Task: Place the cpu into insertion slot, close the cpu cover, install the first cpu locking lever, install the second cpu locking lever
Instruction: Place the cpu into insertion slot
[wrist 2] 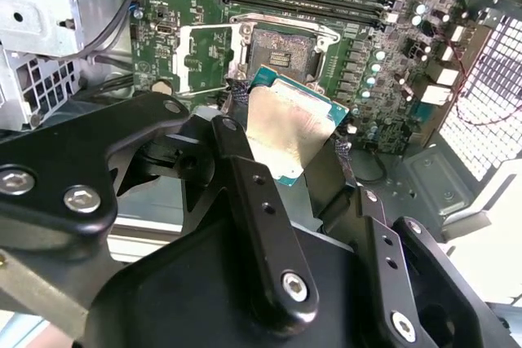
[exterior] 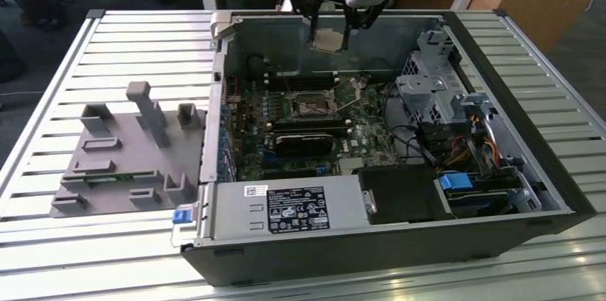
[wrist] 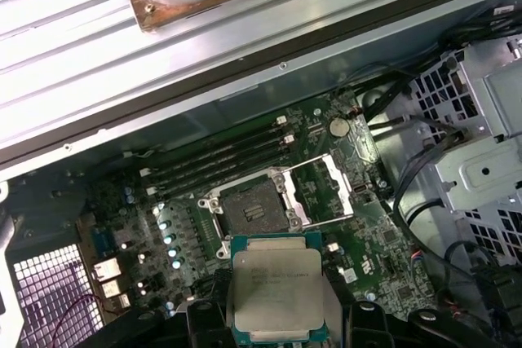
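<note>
Grasping the cpu [wrist: 276, 292] by two opposite edges, the gripper [exterior: 328, 40] is hanging over the open computer case [exterior: 530, 194], above the motherboard and well apart from it.

Status: the insertion slot [wrist: 255, 208] is lying bare and unfilled. The cpu cover [wrist: 342, 185] is sitting swung open just beside the slot, not closed.

Risks, as judged:
- The chip is appearing slightly tilted between the black fingers [wrist 2: 245, 169] in the second wrist view. A skewed seating could bend the slot's fine contacts.
- The smooth lid and thin edge grip are inviting a slip.
- A sideways drift on the way down could catch the opened cover.

Materials and shapes:
- Cpu: flat square chip with a dull silvery metal lid and a thin green rim showing around it.
- Slot: dark square recess inside a bright metal surround.
- Cover: thin silvery frame with an open window.
- Memory modules [wrist: 220, 156]: long, dark and narrow, running along one side of the slot.
- Power supply [exterior: 284, 209]: boxy grey sheet metal.
- Parts fixture [exterior: 123, 152]: matte grey and moulded, resting on the ribbed aluminium table [exterior: 57, 244].
</note>
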`<state>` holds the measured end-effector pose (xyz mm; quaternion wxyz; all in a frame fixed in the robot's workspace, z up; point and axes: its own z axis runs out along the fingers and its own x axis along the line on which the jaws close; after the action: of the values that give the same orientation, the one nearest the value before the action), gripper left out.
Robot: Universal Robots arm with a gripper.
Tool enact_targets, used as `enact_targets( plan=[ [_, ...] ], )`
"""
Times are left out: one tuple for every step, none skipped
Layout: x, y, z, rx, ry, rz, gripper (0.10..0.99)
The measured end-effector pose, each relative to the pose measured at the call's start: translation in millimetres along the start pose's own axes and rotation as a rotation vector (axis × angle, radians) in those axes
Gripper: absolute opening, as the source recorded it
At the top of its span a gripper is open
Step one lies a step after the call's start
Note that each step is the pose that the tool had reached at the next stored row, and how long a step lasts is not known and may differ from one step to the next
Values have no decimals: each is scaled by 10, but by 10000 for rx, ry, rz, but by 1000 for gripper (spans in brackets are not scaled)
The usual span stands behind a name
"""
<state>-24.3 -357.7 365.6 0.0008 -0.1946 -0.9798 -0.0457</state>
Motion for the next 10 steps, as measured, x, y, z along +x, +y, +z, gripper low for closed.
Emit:
enact_targets(
  plan=[
    [0, 0, 0, -1, -3, 38, 525],
    [0, 0, 1, 0, -7, 80, 525],
    [0, 0, 1, -2, -10, 116, 525],
    [0, 0, 2, -3, -14, 160, 525],
    [0, 0, 2, -4, -18, 199, 525],
    [0, 0, 3, -5, -21, 238, 525],
    [0, 0, 3, -5, -25, 276, 525],
    [0, 0, 4, -6, -28, 313, 525],
    [0, 0, 4, -6, -31, 351, 525],
    [0, 0, 4, -7, -35, 390, 525]
  ],
)
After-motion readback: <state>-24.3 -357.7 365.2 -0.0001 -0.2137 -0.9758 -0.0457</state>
